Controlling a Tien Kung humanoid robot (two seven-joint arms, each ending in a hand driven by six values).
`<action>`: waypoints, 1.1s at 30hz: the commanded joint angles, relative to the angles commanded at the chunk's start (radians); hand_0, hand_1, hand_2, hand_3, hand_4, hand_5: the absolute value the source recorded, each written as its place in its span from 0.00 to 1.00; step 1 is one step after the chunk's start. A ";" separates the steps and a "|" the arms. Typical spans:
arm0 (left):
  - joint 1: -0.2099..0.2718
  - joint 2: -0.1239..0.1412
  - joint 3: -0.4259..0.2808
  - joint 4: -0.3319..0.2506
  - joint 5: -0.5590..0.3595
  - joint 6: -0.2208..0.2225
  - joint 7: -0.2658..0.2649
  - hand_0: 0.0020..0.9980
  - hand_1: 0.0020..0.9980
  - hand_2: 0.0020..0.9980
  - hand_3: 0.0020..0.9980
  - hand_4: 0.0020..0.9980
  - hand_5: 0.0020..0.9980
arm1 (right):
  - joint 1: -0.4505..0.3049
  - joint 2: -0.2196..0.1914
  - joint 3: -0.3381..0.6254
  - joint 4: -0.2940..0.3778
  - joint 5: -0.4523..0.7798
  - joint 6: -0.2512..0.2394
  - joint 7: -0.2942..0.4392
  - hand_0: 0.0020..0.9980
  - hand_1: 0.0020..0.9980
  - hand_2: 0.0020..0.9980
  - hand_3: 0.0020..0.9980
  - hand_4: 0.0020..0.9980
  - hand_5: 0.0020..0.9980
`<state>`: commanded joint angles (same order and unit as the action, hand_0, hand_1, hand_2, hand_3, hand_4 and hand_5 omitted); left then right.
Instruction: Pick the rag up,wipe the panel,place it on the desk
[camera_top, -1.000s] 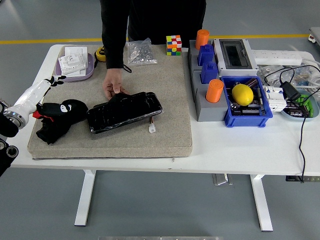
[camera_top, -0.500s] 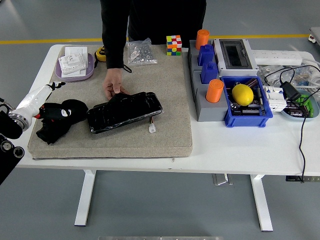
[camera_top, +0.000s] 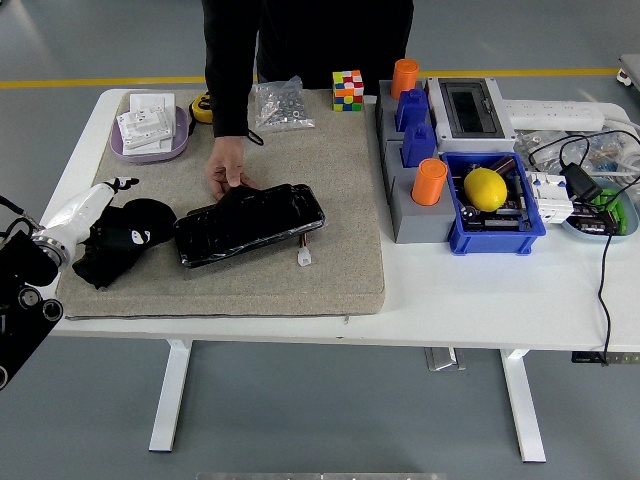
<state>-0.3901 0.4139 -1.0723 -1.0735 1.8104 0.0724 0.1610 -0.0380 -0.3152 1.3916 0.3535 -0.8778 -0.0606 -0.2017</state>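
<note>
One robot hand, the left hand (camera_top: 105, 200), has moved down, fingers loose, over the rag's top edge; rag lies on the mat (camera_top: 330, 200) left of the panel (camera_top: 250, 223).

Rubik's cube (camera_top: 347, 89) near table's far edge; lemon (camera_top: 485, 188) in blue bin (camera_top: 497, 229); orange cup (camera_top: 429, 181) beside it

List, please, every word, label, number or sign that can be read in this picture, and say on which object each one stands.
No text can be read in this view.
White cards in the purple tray: faint print, too small to read.
Grey electrical box: no legible label.
Circuit breaker: markings too blurred to read.
Black panel and black rag: only white marks on the rag, no letters.
</note>
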 joint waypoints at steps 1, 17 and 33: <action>-0.003 -0.003 0.003 0.009 -0.001 0.002 -0.002 0.85 0.94 0.94 0.90 0.86 0.29 | 0.000 0.000 0.001 0.001 -0.001 0.000 0.000 0.69 0.46 0.64 0.61 1.00 0.70; -0.027 -0.025 0.025 0.083 0.005 0.039 -0.002 0.75 0.86 0.89 0.84 0.77 0.20 | -0.001 -0.002 0.010 0.013 -0.009 -0.006 0.001 0.69 0.46 0.64 0.61 1.00 0.70; -0.024 -0.029 0.043 0.093 0.020 0.062 0.005 0.44 0.60 0.82 0.69 0.57 0.12 | -0.001 -0.004 0.019 0.026 -0.017 -0.018 0.004 0.69 0.46 0.64 0.62 1.00 0.70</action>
<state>-0.4138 0.3848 -1.0294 -0.9800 1.8299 0.1340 0.1662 -0.0394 -0.3189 1.4107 0.3797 -0.8951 -0.0787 -0.1981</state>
